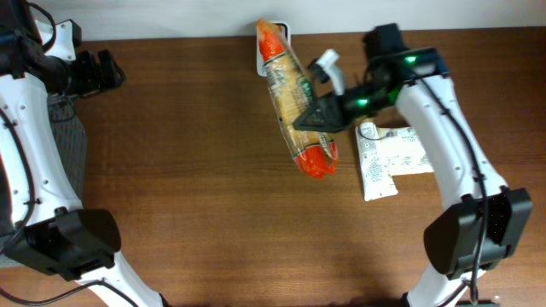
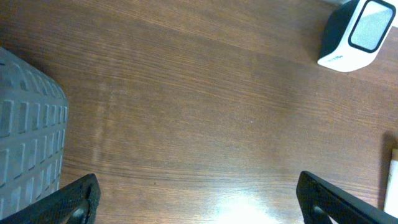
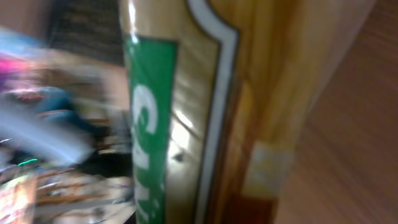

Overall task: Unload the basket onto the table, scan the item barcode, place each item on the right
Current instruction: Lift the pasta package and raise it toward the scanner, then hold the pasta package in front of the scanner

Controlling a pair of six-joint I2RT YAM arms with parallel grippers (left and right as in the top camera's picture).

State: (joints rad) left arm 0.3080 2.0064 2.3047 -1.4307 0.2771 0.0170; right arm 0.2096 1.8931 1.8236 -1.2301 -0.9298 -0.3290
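**Item:** bag (image 1: 294, 102), long, tan film with orange ends and a green label panel (image 3: 149, 124).

**Location:** lifted off the tabletop (image 1: 196, 196). Its far end lies over the scanner (image 2: 357, 31) at the back edge, and its near end points toward the middle of the table.

**Barcode:** not visible in any view. The right wrist view is blurred and shows the label.

**Holder:** right tool (image 1: 317, 116), clamped on the bag's lower half from the right side.

**Idle:** left tool (image 2: 199, 210), fingers wide apart with nothing between them, over bare wood beside the crate (image 2: 28, 143).

**Nearby:** white pouches (image 1: 392, 158) under the right arm, and a small bottle (image 1: 328, 66) just behind the tool. Both are clear of the bag.

**Handling note (judgement):**
- The scanner's window seems to face up and forward, so the barcode side should probably be turned toward it.
- Roll the bag slowly about its long axis.
- Hold the printed face flat, since crinkled glossy film may glare or fold the code.
- Pause at each face rather than sweeping.
- Keep the grip off the seam area.
- The soft contents may sag, so avoid squeezing harder.
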